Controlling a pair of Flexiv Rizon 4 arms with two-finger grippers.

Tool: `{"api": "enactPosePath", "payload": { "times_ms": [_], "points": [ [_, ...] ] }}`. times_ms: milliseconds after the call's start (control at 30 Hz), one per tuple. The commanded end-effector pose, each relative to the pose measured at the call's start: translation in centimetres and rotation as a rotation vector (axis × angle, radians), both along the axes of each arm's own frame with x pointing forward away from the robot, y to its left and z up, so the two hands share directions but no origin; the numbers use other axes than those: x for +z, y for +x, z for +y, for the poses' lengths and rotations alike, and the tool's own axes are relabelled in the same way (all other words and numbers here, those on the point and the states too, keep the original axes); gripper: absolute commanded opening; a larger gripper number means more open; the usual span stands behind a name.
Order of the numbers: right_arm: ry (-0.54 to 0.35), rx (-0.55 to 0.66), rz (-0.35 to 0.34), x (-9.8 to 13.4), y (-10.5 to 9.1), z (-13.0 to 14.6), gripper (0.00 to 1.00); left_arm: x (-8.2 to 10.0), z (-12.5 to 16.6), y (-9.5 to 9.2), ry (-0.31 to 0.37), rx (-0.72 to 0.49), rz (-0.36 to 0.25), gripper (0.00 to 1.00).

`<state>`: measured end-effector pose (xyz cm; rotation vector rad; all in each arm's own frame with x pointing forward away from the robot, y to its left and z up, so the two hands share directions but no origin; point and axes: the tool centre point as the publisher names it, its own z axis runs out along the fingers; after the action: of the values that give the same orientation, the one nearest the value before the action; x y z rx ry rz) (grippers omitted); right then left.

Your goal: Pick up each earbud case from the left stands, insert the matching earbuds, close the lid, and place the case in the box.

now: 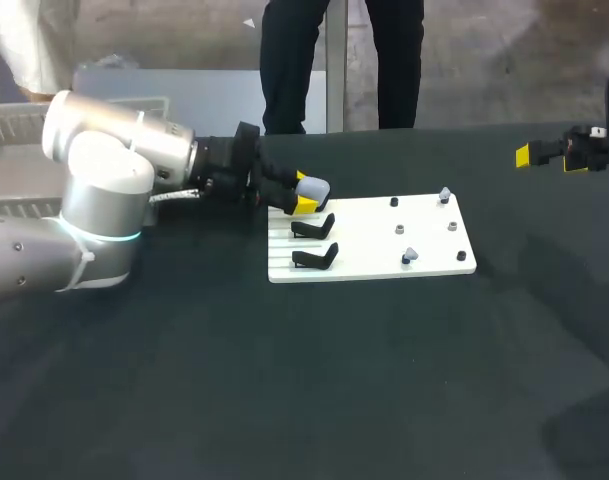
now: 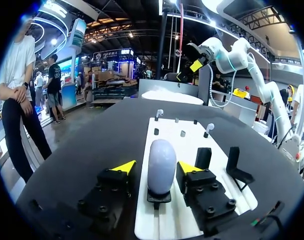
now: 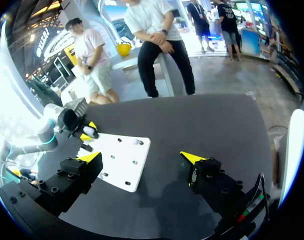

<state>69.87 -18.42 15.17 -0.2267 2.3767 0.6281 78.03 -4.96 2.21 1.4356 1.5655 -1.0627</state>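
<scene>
Earbud case (image 2: 160, 165) upright on its stand (image 2: 159, 196) on white pegboard (image 2: 167, 134), between left jaws, nearer the right finger, long axis vertical; jaws open, flanking it, contact not evident. Left arm (image 1: 104, 190) far nearer; right jaws open, well apart over dark desk (image 1: 284, 380). Neighbouring stand (image 2: 202, 157) just beside one finger (image 2: 189, 167), earbuds (image 2: 208, 128) on pegs ahead.
</scene>
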Motion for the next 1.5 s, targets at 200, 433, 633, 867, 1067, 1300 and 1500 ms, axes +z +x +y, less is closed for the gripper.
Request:
{"api": "enactPosePath", "payload": {
  "times_ms": [200, 433, 633, 867, 1067, 1300, 1500],
  "points": [
    [0.002, 0.002, -0.001, -0.1, 0.0, 0.0, 1.00, -0.2, -0.2, 0.0, -0.012, -0.012, 0.001, 0.48],
    [0.002, 0.002, -0.001, -0.1, 0.0, 0.0, 1.00, -0.3, -0.2, -0.2, -0.015, -0.015, 0.005, 0.43],
    [0.002, 0.002, -0.001, -0.1, 0.0, 0.0, 1.00, -0.4, -0.2, -0.2, -0.017, -0.022, 0.010, 0.25],
    [0.002, 0.002, -0.001, -0.1, 0.0, 0.0, 1.00, -0.5, -0.2, -0.3, -0.019, -0.032, 0.017, 0.00],
    [0.002, 0.002, -0.001, -0.1, 0.0, 0.0, 1.00, 0.9, 0.5, -0.4, -0.020, -0.010, -0.005, 0.00],
    [0.002, 0.002, -0.001, -0.1, 0.0, 0.0, 1.00, 3.9, 1.1, -0.3, -0.007, 0.025, -0.022, 0.00],
    [0.002, 0.002, -0.001, -0.1, 0.0, 0.0, 1.00, 7.0, 1.0, -0.8, -0.013, 0.043, -0.045, 0.00]
  ]
}}
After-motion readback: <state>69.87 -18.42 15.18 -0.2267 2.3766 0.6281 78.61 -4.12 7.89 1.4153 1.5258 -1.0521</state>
